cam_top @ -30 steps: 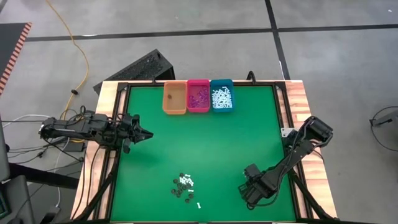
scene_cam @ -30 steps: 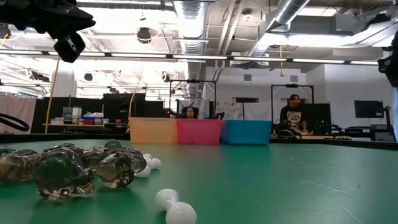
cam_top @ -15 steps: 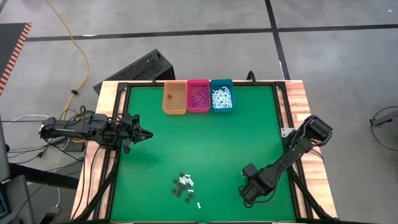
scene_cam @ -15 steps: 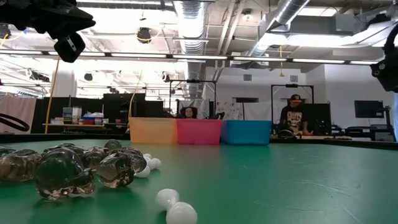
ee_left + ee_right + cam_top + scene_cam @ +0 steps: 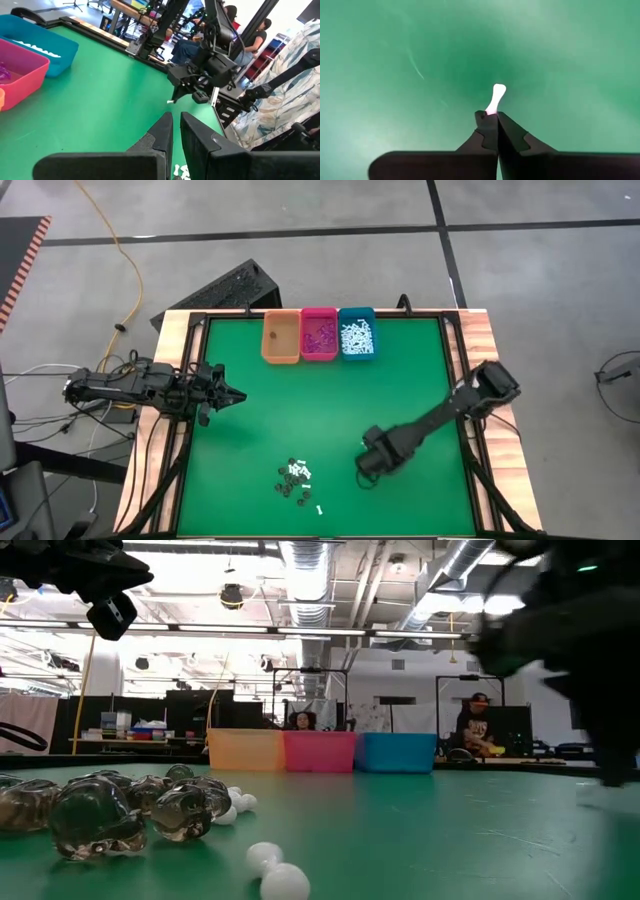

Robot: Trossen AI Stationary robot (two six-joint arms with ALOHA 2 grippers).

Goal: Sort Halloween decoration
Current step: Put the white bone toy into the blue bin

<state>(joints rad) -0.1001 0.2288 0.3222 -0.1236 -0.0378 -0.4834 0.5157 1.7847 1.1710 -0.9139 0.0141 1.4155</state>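
Your right gripper (image 5: 490, 117) is clamped on a small white bone-shaped piece (image 5: 496, 97), which sticks out past its fingertips above the green table (image 5: 330, 405). It hangs right of the remaining pile of white and dark pieces (image 5: 295, 478) at the table's near edge. Your left gripper (image 5: 233, 395) waits over the table's left side, its fingers nearly together and holding nothing. The orange bin (image 5: 281, 337), pink bin (image 5: 319, 333) and teal bin (image 5: 356, 332) line the far edge, side by side.
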